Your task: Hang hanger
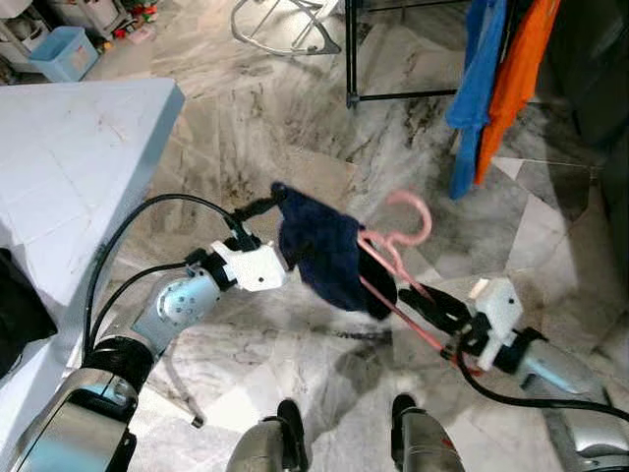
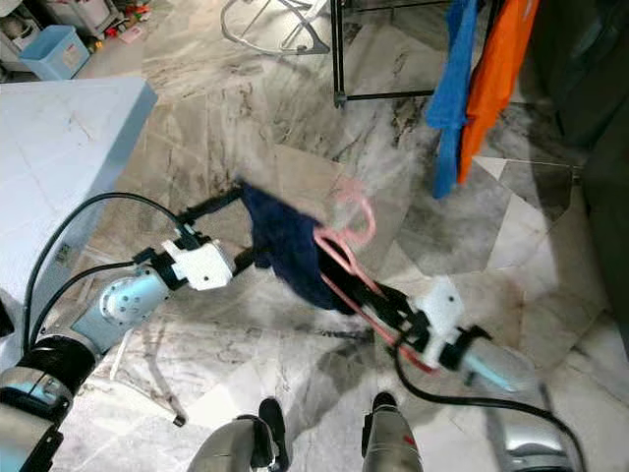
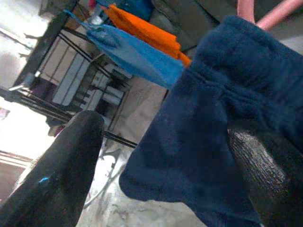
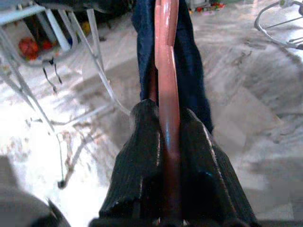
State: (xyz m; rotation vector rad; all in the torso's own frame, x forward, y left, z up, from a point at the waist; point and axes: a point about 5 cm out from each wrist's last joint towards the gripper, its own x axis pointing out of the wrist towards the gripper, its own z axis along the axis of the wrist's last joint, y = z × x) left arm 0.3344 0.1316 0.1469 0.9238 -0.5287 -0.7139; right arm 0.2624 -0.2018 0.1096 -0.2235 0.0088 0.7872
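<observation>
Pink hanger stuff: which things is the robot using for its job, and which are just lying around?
For the job:
- pink hanger, clamped in the right claw
- dark blue cloth on it, left claw at its edge
- black rack

Just around:
- blue bin
- white table
- orange and blue clothes, already hung

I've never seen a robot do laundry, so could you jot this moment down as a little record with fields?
right tool: shut on the pink hanger
left tool: open, fingers either side of the cloth's edge
cloth: dark blue, draped on the hanger
rack: ahead, with blue garment and orange garment hanging
floor: marble
table: pale, on the robot's left
</observation>
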